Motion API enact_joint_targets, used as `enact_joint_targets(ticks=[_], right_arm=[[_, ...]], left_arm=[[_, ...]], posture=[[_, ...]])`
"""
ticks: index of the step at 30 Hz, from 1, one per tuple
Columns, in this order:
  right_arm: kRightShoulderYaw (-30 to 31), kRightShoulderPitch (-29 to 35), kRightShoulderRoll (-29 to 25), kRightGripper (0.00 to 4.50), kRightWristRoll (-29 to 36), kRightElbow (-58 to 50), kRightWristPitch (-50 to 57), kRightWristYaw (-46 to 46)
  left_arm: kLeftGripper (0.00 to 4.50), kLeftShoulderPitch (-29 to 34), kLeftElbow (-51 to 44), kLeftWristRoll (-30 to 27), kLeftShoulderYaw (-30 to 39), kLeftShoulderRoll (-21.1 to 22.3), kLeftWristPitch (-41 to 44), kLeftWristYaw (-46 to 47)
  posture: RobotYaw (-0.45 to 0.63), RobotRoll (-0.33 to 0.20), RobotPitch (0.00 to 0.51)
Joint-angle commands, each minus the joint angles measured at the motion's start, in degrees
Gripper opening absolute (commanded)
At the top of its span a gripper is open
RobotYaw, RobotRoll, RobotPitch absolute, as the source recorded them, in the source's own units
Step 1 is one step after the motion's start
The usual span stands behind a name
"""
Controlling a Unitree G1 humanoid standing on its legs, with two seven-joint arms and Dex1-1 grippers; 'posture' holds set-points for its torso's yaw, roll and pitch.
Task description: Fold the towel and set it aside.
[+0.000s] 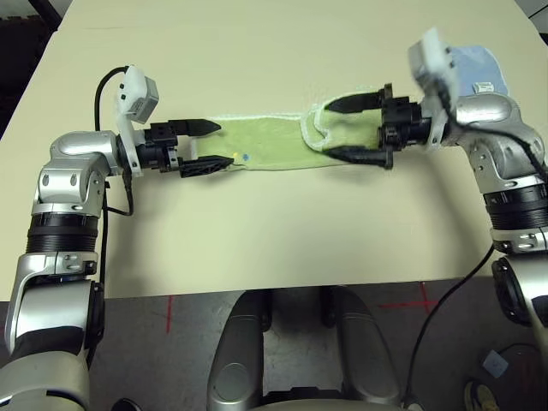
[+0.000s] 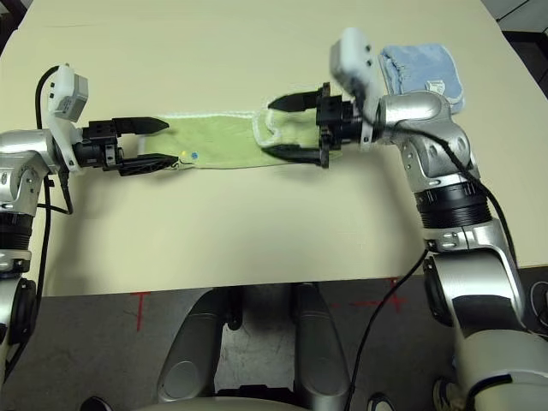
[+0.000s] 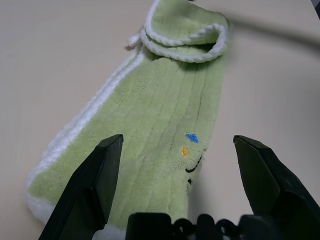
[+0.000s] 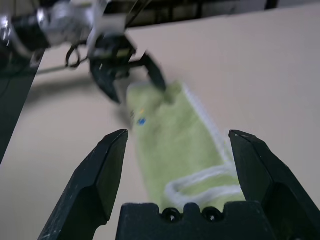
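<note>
Lying as a long folded strip across the middle of the frame on the beige counter, the light green terry towel with white edging is waiting between both grippers, left and right, jaws standing apart, gripping nothing. Judging by this, the next fold calls for regrasping one end.

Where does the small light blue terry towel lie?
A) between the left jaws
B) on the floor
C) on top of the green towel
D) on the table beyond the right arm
D: the light blue terry towel lies on the table behind the right arm's silver forearm, apart from the folded light green terry towel.
</note>
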Motion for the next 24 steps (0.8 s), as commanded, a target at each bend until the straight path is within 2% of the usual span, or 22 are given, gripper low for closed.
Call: enact_joint_targets(ticks=[1, 4, 10, 11, 13, 17, 23, 24], right_arm=[[-5.3, 0.6, -2.8, 4.48, 1.1, 5.7, -2.8, -0.9], [-7.4, 1.9, -5.1, 4.48, -1.0, 12.8, -10.9, -0.1], [-8.3, 4.2, -4.8, 4.48, -3.4, 21.4, -22.4, -0.8], [-8.3, 4.7, -4.7, 4.31, -3.6, 22.1, -23.9, -0.5], [-8.1, 5.5, -4.6, 3.89, -3.6, 22.9, -25.6, 0.2], [-6.3, 5.6, -4.2, 2.32, -4.8, 24.8, -29.3, 3.0], [-3.4, 1.8, -1.0, 0.04, -6.3, 27.7, -31.5, 6.3], [-3.0, 0.9, -0.4, 0.04, -6.8, 28.7, -31.9, 6.5]], left_arm=[[4.50, 0.2, 0.3, 0.2, -0.1, 0.0, -0.6, 0.0], [4.50, 0.1, 0.8, 0.3, -0.1, -0.1, -1.0, 0.3], [4.50, 0.7, -0.4, 0.0, -0.2, -0.8, -0.5, 1.4], [4.50, 0.9, -0.8, -0.1, -0.1, -0.9, -0.3, 1.5], [4.50, 1.2, -1.3, -0.3, 0.0, -0.9, -0.1, 1.6], [4.50, 1.6, -0.8, -0.3, 0.3, -0.7, -0.6, 1.5], [4.50, 1.2, 2.3, 0.0, 0.8, -1.2, -3.4, 1.7], [4.50, 1.1, 2.6, 0.0, 1.0, -1.3, -4.1, 1.9]], posture=[[0.02, 0.000, 0.320], [0.01, 0.000, 0.322], [0.02, 0.000, 0.326], [0.02, 0.000, 0.326], [0.03, 0.000, 0.326], [0.03, 0.000, 0.327], [0.05, 0.000, 0.329], [0.05, 0.000, 0.329]])
